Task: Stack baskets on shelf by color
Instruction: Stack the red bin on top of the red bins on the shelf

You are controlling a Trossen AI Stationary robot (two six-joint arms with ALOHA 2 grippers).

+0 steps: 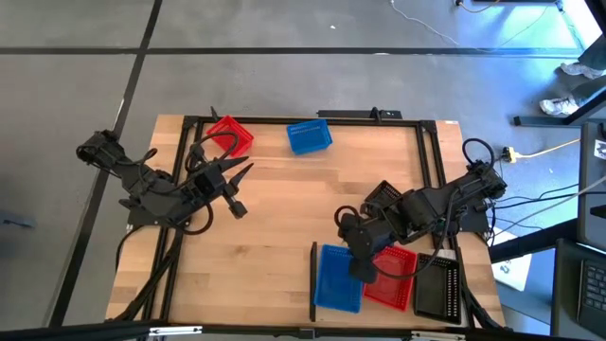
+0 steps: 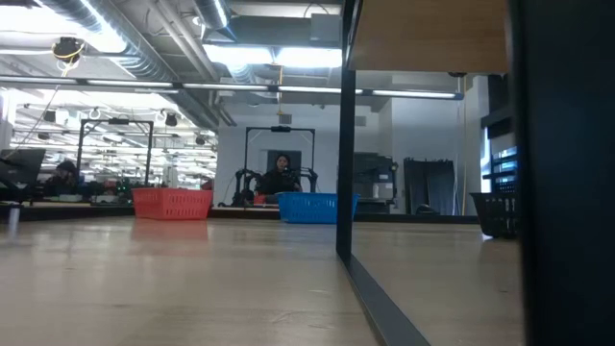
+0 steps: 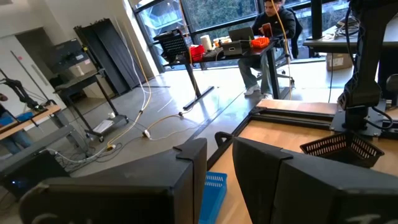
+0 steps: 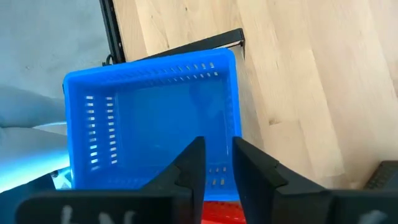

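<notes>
The table point(image 1: 275, 218) is a pale butcher-block top inside a black metal frame point(image 1: 185, 170), standing on a grey floor with dark seams; in the low view the room behind is a large workshop with ceiling lights, pipes and a person point(image 2: 281, 175) sitting far behind the table. I take the short black bar point(image 1: 313, 280) at the near edge as the landmark. Just beside this bar, on its right, a blue basket point(image 1: 339, 278) lies on the shelf point(image 1: 379, 317), and a red basket point(image 1: 391, 278) lies against the blue one on the side away from the bar, with a black basket point(image 1: 438, 287) after it, near the right frame rail. The right gripper point(image 1: 361, 265) hangs over the edge between the blue basket and the red one; in the right wrist view its fingers point(image 4: 189, 168) stand with only a narrow gap, and I cannot tell if they pinch the basket wall. Far from the bar, at the back edge of the table, a second red basket point(image 1: 230, 135) and a second blue basket point(image 1: 309, 136) stand apart from each other. The left gripper point(image 1: 237, 185) is well left of the bar, near the back red basket, with fingers spread and nothing between them. The wide middle of the table between the bar and the back baskets is bare wood.
</notes>
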